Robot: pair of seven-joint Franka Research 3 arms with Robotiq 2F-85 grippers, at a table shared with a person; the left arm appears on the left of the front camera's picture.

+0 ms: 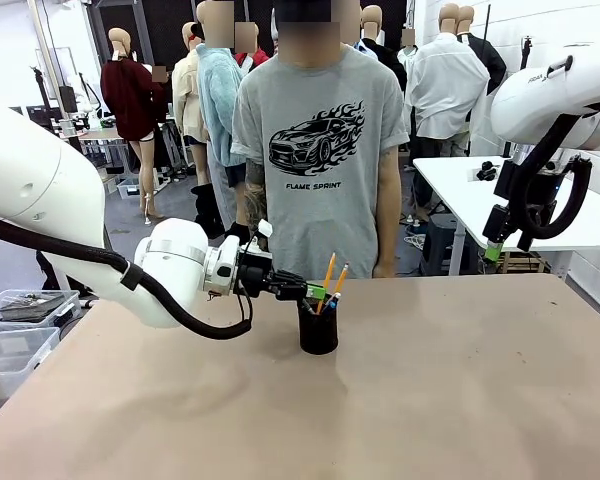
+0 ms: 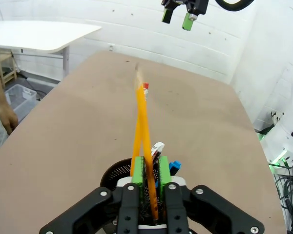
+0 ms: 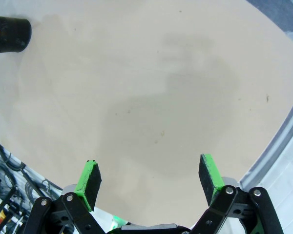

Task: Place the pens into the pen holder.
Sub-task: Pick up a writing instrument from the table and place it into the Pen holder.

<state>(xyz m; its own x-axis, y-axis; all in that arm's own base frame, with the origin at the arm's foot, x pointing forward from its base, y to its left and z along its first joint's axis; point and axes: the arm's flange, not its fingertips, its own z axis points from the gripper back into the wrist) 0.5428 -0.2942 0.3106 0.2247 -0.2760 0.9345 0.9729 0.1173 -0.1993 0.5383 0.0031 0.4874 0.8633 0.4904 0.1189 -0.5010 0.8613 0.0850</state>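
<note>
Front view, left gripper (image 1: 318,292): you had it level at the rim of the pen holder (image 1: 318,329), green pads nearly together around a pencil (image 1: 328,272).
Front view, contents: the pens (image 1: 330,285) stood leaning in that black mesh cup, mid-table.
Left wrist view, grip: your fingers (image 2: 138,169) were opening around the low shaft of one yellow pencil (image 2: 142,122); a second leaned alongside.
Left wrist view, handling: I judged them light, stiff and smooth, so hold mid-shaft, gently.
Right wrist view, right gripper (image 3: 151,178): you held it wide apart and empty above bare table (image 3: 151,97), the holder (image 3: 10,33) far off.
</note>
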